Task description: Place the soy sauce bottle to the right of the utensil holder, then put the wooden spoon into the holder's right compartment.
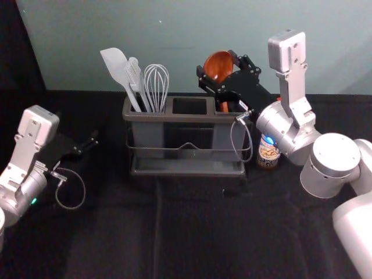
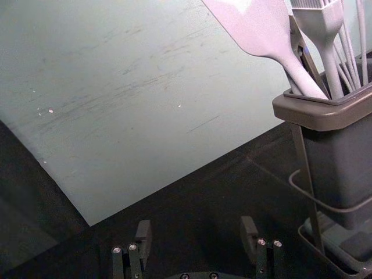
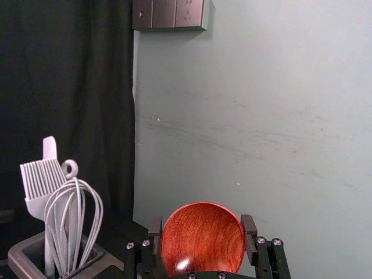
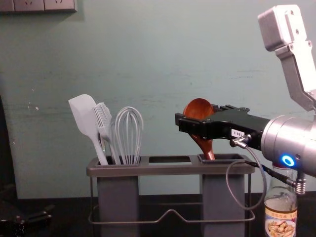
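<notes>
Head view, upper right: the right gripper [image 1: 217, 64] is closed on the wooden spoon [image 4: 199, 107], handle in the holder's [image 1: 168, 117] right compartment. Right of centre: soy sauce bottle [image 1: 268, 154]. Left edge: left gripper [image 1: 92, 140], fingers wide.

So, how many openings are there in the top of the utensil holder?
3, side by side: the left opening, with the spatula and other utensils standing in it; the bare middle opening; and the right opening, where the wooden spoon's handle points down. None seems hidden.
</notes>
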Robot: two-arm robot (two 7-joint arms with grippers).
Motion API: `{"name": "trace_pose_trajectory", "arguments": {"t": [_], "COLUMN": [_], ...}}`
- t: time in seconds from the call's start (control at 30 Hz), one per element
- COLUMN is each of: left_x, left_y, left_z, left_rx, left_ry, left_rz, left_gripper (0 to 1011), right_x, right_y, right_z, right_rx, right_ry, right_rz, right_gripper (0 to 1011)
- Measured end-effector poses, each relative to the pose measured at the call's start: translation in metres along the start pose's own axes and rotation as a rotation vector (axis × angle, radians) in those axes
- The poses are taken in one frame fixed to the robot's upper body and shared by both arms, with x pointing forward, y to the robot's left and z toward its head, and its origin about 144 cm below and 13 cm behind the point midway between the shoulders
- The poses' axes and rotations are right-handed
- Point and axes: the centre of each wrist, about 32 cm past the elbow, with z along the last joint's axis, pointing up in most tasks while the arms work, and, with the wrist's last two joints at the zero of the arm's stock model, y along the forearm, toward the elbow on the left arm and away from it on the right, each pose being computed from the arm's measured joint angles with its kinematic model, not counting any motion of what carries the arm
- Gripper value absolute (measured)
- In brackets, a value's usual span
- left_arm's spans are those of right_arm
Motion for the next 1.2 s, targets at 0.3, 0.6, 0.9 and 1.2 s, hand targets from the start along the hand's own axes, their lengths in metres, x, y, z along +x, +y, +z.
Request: {"name": "trace_pose_trajectory", "arguments": {"t": [0.3, 0.6, 0.9, 1.2], "left_x": [0.0, 0.0, 0.0, 0.0], "left_y": [0.0, 0.0, 0.0, 0.0], "left_z": [0.0, 0.0, 0.0, 0.0], "left_rx": [0.0, 0.0, 0.0, 0.0], "left_ry": [0.0, 0.0, 0.0, 0.0], "left_rz": [0.0, 0.0, 0.0, 0.0], "left_gripper": [1005, 1005, 1005, 1005], "right_x": [0.0003, 0.0004, 0.0001, 0.0002], "right_y": [-0.0003, 0.0002, 0.0005, 0.0008], "right_z": [0.0003, 0.0001, 0.0001, 0.0002], "right_rx": [0.0, -0.002, -0.002, -0.002], "right_ry": [0.0, 0.0, 0.0, 0.0], "right_rz": [-0.002, -0.002, -0.001, -0.001], "right_gripper": [837, 1002, 1002, 1003]}}
